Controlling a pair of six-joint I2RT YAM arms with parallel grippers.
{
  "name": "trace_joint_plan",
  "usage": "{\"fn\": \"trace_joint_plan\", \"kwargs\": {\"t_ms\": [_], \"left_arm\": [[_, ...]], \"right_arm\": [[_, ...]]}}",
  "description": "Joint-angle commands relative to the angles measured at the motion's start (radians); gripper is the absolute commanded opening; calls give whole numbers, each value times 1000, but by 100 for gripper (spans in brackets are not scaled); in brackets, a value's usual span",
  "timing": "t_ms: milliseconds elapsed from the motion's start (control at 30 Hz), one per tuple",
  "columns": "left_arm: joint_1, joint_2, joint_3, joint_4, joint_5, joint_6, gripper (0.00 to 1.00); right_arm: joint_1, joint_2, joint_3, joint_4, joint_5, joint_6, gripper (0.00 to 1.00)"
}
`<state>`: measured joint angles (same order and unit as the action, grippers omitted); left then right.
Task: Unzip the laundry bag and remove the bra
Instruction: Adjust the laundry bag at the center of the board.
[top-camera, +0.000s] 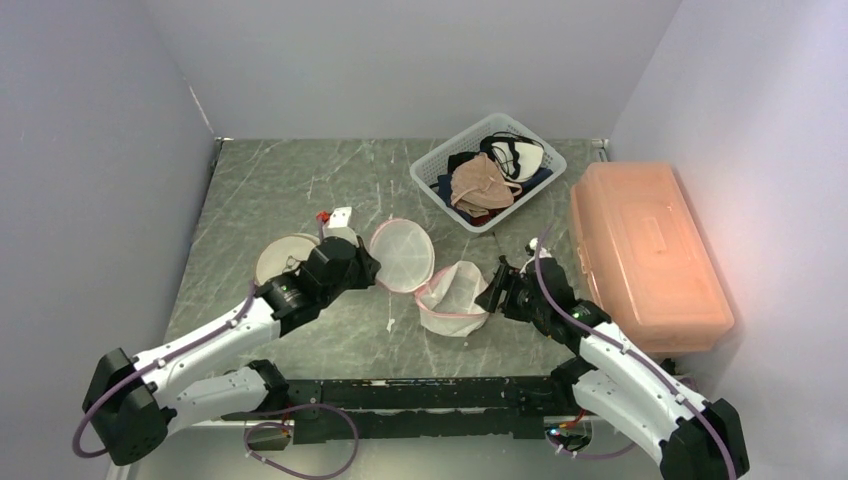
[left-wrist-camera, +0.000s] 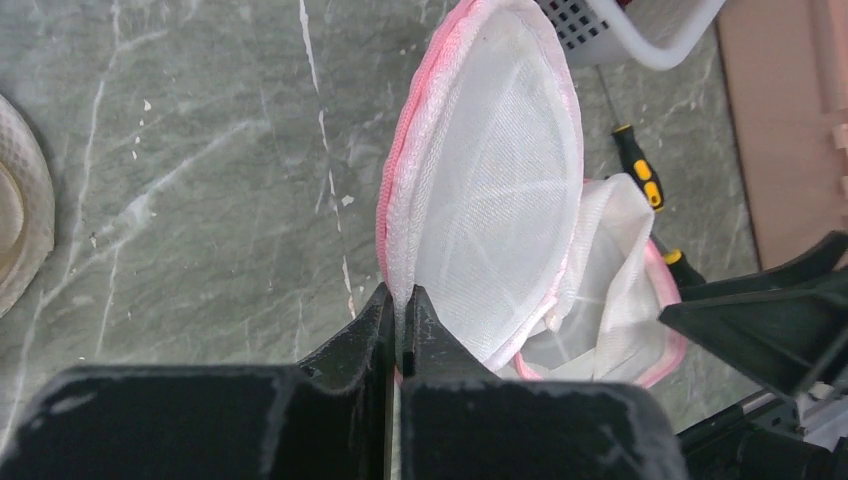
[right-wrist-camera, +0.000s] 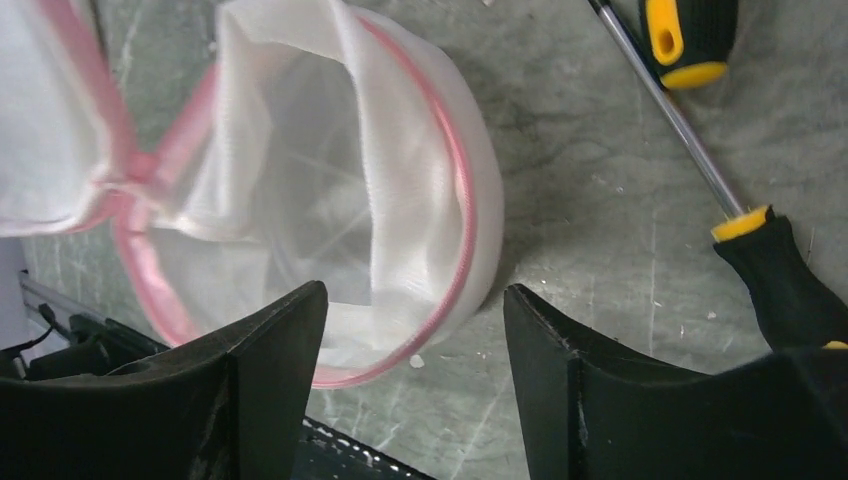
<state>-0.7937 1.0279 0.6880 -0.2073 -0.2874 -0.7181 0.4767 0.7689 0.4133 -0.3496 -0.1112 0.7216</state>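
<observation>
The left pincer hides the near rim of the laundry bag.

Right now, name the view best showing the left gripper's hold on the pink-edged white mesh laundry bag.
Left wrist: the left gripper is shut on the laundry bag's raised rim. Top external shows the opened bag, the pinch too small to judge. Right wrist shows the bag, not that gripper.

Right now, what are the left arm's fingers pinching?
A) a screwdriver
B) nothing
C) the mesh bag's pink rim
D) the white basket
C: the left fingers are shut on the pink-edged rim of the mesh laundry bag, seen in the left wrist view.
</observation>
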Motion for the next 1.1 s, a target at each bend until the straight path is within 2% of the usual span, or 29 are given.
{"fn": "trace_joint_plan", "kwargs": {"t_ms": [0,200,233,333,367,500,667,767,867,1067], "left_arm": [[-2,-46,10,2,-36,6,3],[-2,-50,9,0,-26,4,3],[-2,-51,8,-2,-27,4,3],[-2,-63,5,-8,-34,2,3],[-2,-70,7,-14,-38,5,3],[-3,-107,60,-55,-80,65,3],[-2,-133,226,-151,-135,185,3],[-2,-165,273,-177,-148,210,3],[-2,-189,250,-202,-159,188,3],[-2,-216,153,-281,-181,83,3]], "right_arm": [[5,11,-41,105,29,54,66],[5,31,-57,168,24,92,42],[5,32,-57,171,22,93,36],[6,33,-41,158,23,81,4],[7,26,-29,148,29,74,0],[29,1,83,104,50,-13,0],[97,49,376,-26,137,-158,0],[137,87,475,-54,152,-184,0],[172,118,432,-15,145,-167,0],[216,174,247,128,116,-90,0]]}}
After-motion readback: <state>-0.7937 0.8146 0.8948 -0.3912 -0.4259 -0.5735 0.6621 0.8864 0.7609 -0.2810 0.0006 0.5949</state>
